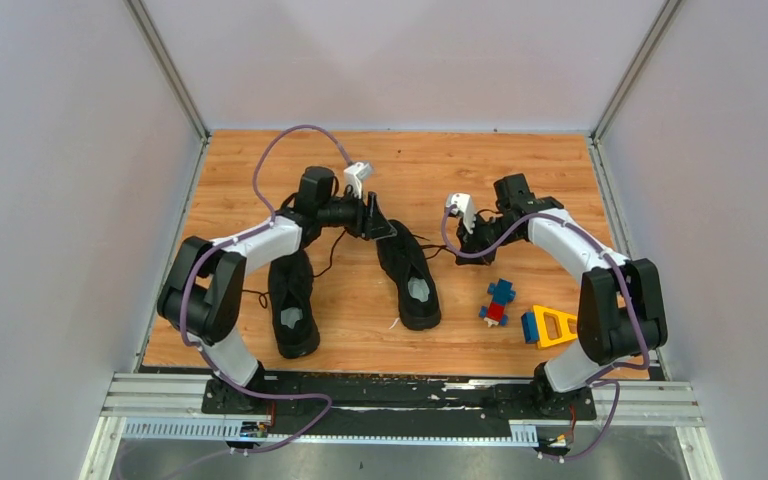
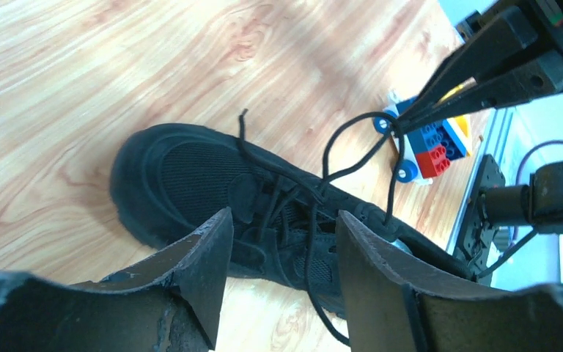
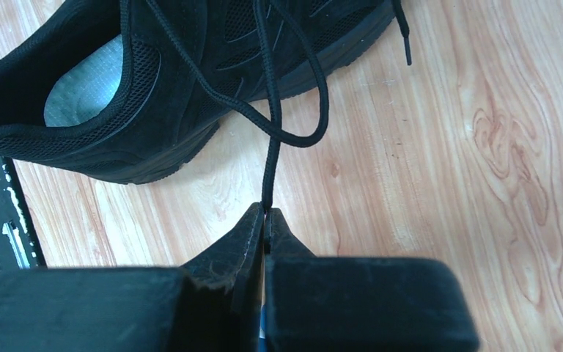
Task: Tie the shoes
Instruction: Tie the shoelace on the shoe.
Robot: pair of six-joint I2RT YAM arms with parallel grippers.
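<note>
- Nearest the arm bases, the other shoe (image 1: 293, 310) of the two shoes lay well to the near-left of the left pincer (image 1: 378, 222), alongside that arm. Neither pincer touched its laces.
- On the near side of the right pincer (image 1: 457, 240), and apart from it, sat the toy blocks (image 1: 498, 302) and a yellow piece (image 1: 550, 325), clear of the lace work.
- Further out, the middle shoe (image 1: 410, 280) lay between the two pincers, with its heel towards the bases and its laced front below the left pincer.
- Over that laced front the left pincer (image 2: 282, 220) stood open, with its jaws well apart and nothing between them.
- Just to the other side of the shoe, the right pincer (image 3: 265, 213) was closed tight on one strand of lace (image 3: 267, 169). The strand ran taut from its tips to the shoe, and a slack loop (image 2: 337, 139) crossed it just ahead of the tips.
- My reading was that the knot was at the crossing-and-pulling stage. To do it well, the right pincer should hold its strand low and steady, so that the shoe neither lifted nor slid.
- The left pincer should come down on the loose strand near the crossing, not on the mesh, and close only once the strand sat between its fingers.
- Beyond both pincers, the wooden table (image 1: 460, 165) ran on to the far wall.
</note>
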